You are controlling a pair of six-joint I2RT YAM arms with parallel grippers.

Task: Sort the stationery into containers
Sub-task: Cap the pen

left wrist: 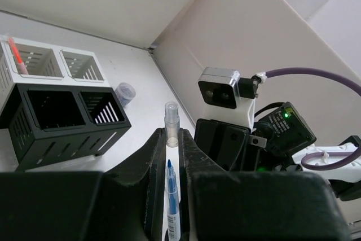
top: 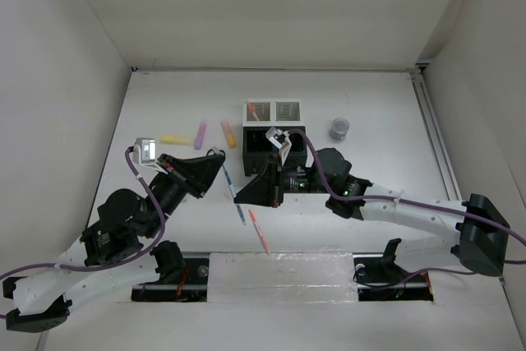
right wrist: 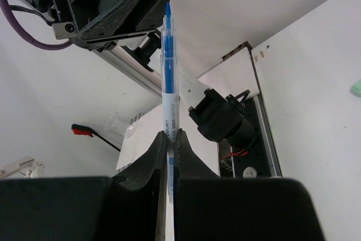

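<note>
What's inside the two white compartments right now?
A red pen stands tilted in the left white compartment; the right white compartment shows only mesh. The black compartments cover both floors in the wrist view, and overhead is too small to rule out tiny items.

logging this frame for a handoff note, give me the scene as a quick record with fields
left claw: appears shut on a clear cap
right claw: shut on the blue pen, tip bare
white compartments: one orange-red pen in one of them
black compartments: nothing seen inside
on table: yellow highlighter, pink highlighter, orange highlighter, red pen, round grey item
</note>
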